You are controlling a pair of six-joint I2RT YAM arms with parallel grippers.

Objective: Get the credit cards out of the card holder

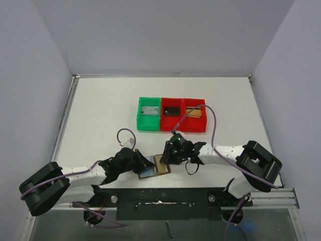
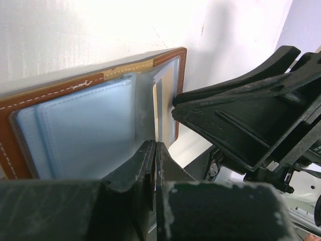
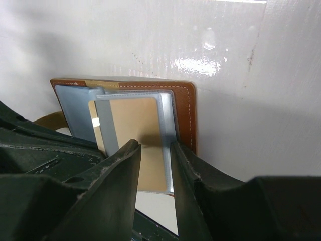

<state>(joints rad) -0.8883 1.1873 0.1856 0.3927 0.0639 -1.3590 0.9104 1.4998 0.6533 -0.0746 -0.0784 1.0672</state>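
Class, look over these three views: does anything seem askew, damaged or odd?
The card holder lies open and askew at the table's near edge, a clear pocket leaf standing up from it. A purple cable loops over the red bins.

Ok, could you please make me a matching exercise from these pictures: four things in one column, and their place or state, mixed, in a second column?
Column one
1. card holder
2. green bin
3. left gripper
4. right gripper

Column two
A. jaws apart, above the gold card
B. lying open on the table
C. jaws shut
D. left of the red bins in the top view

Pairs: 1-B, 2-D, 3-C, 4-A.
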